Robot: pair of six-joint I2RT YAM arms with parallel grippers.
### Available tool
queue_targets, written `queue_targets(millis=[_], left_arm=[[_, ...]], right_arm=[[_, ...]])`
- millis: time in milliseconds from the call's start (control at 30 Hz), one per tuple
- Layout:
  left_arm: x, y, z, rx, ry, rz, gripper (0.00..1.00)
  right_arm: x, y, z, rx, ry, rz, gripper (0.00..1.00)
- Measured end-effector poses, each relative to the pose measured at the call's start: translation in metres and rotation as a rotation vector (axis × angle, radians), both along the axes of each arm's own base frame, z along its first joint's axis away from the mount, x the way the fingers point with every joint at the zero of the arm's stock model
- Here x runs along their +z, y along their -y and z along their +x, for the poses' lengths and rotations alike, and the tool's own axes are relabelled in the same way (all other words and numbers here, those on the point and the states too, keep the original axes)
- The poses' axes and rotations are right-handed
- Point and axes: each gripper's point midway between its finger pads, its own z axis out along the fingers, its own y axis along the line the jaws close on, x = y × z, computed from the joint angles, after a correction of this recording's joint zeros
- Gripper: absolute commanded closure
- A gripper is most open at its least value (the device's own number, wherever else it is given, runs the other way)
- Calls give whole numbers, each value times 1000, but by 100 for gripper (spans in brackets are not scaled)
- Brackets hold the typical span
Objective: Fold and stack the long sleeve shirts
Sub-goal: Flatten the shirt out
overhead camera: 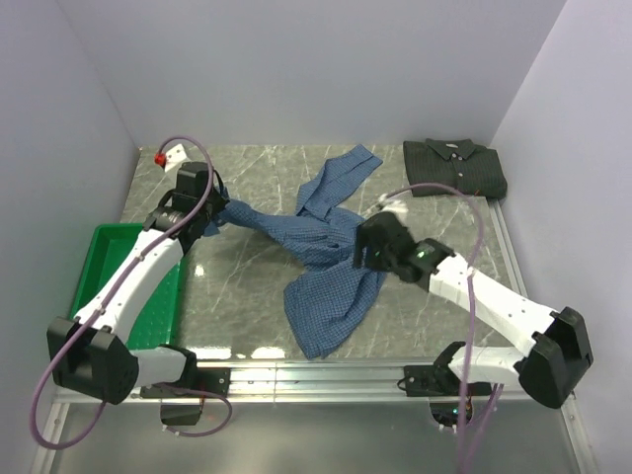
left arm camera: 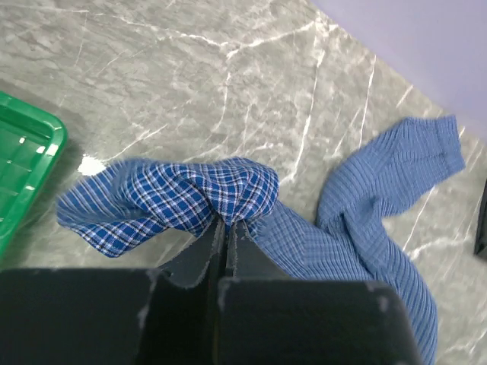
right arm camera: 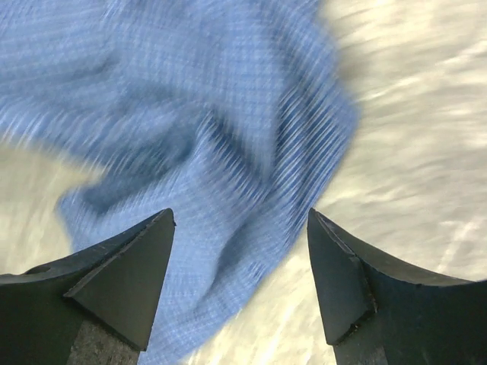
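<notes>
Top external shows the tabletop (overhead camera: 247, 286) carrying a blue checked shirt (overhead camera: 331, 286) crumpled across its middle, one sleeve trailing toward the far wall and another part stretching left. A green tray (overhead camera: 99, 257) sits at the left edge, and a dark shirt (overhead camera: 454, 168) lies folded in the far right corner, well apart from the blue one. The left arm (overhead camera: 138, 276) reaches to the blue shirt's left end, and the left wrist view shows its jaws closed tight on a bunched fold of checked cloth near the tray's corner. The right arm (overhead camera: 484, 296) hangs over the shirt's middle. Its jaws stand wide open with nothing between them and cloth below, though that view is blurred. The step in hand appears to be spreading the blue shirt flat before folding. To do it well, the right jaws would likely need to take a hem or edge rather than the thick heap, at a spot well apart from the left grip, so both arms can draw the cloth taut. The left pinch seems to hold several layers and may carry a twist along. Lifting a little before pulling should let the sleeves fall free.
</notes>
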Motion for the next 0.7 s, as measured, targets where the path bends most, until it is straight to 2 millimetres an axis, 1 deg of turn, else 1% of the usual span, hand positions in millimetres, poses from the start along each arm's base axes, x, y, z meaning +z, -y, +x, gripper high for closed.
queue_targets(millis=[100,167,200,267,333,400,500,600,700], left_arm=[[6,5,-7,-36,0,31,99],[13,11,-10,-64,-1,49,99],[19,14,-11,-76,4,61,99],[34,19,-12,-89,31,68,100],[52,23,-13,-101,71,72,99],[65,22,-17,-101,103,70,99],[73,17,-22,-84,122,73,100],[72,14,-25,-74,114,81,99],[68,11,-27,-65,99,93,100]], right_arm=[[3,-47,-39,184,2,10,23],[3,-73,-64,290,-4,21,24],[2,-86,-77,348,-4,26,25],[-1,-105,-95,425,-12,21,25],[-11,-124,-108,485,-34,-15,27],[-23,-143,-115,525,-49,-67,28],[-47,-171,-122,572,-80,-141,28],[-68,-187,-126,596,-108,-199,28],[-90,-196,-122,594,-129,-257,28]])
